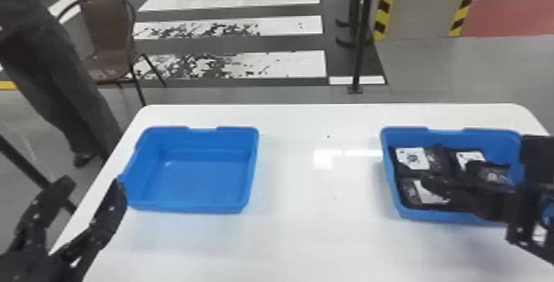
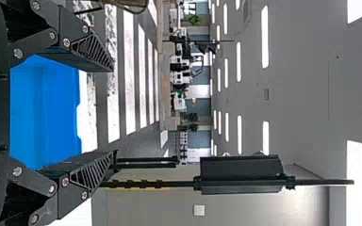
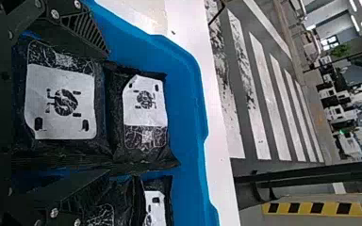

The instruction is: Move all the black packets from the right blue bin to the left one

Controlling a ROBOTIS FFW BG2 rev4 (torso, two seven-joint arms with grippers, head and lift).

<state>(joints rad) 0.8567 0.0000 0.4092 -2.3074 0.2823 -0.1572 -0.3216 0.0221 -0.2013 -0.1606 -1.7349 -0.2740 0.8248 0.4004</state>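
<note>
Flat black fingers of the right gripper (image 1: pixel 451 175) stand spread apart over the right-hand blue plastic bin (image 1: pixel 389 178), with a black packet bearing a white label (image 3: pixel 63 103) between them; whether they touch it, I cannot tell. More black packets (image 1: pixel 412 158) lie beside it in that bin. The left gripper's (image 1: pixel 91 184) fingers are parted, near the left-hand blue plastic bin (image 1: pixel 198 178) on the white table (image 1: pixel 305 236).

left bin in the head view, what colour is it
The left bin is plain blue, best seen in the head view.
</note>
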